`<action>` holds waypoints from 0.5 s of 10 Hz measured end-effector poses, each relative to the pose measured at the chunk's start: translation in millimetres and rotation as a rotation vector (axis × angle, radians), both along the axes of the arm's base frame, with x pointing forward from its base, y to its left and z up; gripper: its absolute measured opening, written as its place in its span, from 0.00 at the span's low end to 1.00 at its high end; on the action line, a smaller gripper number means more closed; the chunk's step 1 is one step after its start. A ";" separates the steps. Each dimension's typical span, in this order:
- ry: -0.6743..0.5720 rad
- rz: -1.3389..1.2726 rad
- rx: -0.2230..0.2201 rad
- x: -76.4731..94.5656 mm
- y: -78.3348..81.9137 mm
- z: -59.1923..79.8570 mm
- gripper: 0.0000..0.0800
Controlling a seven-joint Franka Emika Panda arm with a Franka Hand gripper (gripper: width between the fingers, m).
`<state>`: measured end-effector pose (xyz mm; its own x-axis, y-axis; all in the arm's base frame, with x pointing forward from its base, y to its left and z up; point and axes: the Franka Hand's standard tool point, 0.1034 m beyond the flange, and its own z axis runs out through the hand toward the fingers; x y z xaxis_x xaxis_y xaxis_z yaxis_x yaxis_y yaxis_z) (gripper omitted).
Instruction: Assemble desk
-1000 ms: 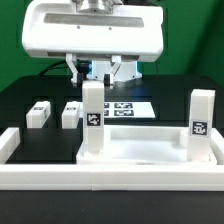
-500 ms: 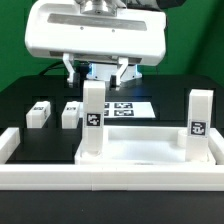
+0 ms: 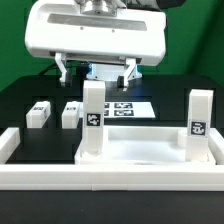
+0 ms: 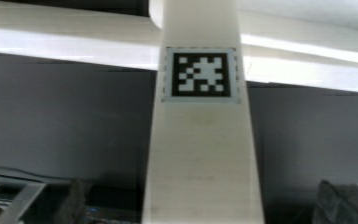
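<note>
Green backdrop (image 3: 12, 60) and a black matte surface (image 3: 30, 95) frame your workspace, fenced along the near edge by a long, low white border wall (image 3: 100, 182).

Starting at the exterior view's left, you have a short white square-section plastic loose leg (image 3: 38, 113) lying on the surface. A second loose leg (image 3: 72, 113) lies just beside it, and both are well apart from the end effector.

Next comes the left upright leg (image 3: 93, 120), standing at the near-left corner of the large white rimmed rectangular tabletop panel (image 3: 140, 150), which lies flat just inside the near wall. This leg is the relation you should watch: it stands directly below your end effector (image 3: 97, 74), with its long axis vertical. In the wrist view the leg (image 4: 202, 150) fills the middle, tag facing the camera.

The end effector's fingers are spread wide, clear of the leg on both sides and gripping nothing.

Behind the leg, on the far side, lies the thin flat white marker board (image 3: 130, 108). At the exterior view's right, the right upright leg (image 3: 202, 125) stands at the panel's other near corner.

Your count is four legs, two loose and two upright, plus one panel. By my judgement, a loose leg is your next target.
</note>
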<state>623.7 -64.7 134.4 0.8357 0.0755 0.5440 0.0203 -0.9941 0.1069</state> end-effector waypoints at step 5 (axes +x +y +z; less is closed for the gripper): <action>0.247 0.025 0.178 6.2 12.0 14.4 0.81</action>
<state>629.9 -52.6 148.8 0.9434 0.0196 0.3310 0.0487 -0.9956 -0.0800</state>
